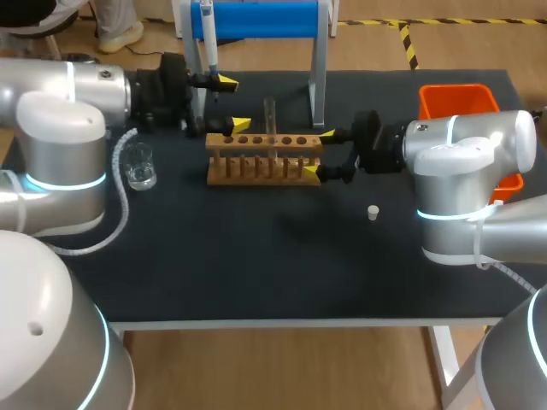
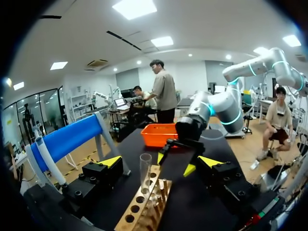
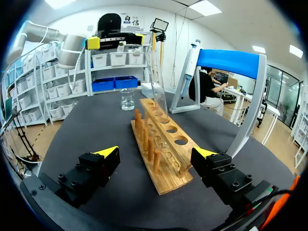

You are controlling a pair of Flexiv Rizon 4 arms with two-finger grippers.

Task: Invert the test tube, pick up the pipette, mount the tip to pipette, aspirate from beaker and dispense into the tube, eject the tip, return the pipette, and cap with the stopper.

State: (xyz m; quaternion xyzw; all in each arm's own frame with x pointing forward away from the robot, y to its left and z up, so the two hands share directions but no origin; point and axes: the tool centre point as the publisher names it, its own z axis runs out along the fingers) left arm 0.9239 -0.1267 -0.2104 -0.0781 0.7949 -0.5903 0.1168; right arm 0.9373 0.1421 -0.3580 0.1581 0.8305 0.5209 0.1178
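A clear test tube (image 1: 270, 118) (image 2: 145, 172) (image 3: 158, 91) stands upright in a wooden rack (image 1: 263, 160) (image 2: 142, 208) (image 3: 162, 150), its open end up. My left gripper (image 1: 232, 104) (image 2: 160, 162) is open at the rack's far left end, and the tube is ahead between its fingers without touching them. My right gripper (image 1: 318, 152) (image 3: 155, 153) is open and straddles the rack's right end with gaps on both sides. The pipette (image 1: 207, 34) (image 2: 48, 162) (image 3: 189, 61) hangs on the blue stand (image 1: 256, 19). A glass beaker (image 1: 139, 166) (image 3: 127, 99) sits left of the rack. A white stopper (image 1: 373, 212) lies at the right.
An orange bin (image 1: 457, 101) (image 2: 161, 134) stands at the table's far right corner. The stand's metal legs (image 1: 318, 81) rise just behind the rack. Bare black tabletop (image 1: 256, 265) stretches from the rack to the front edge.
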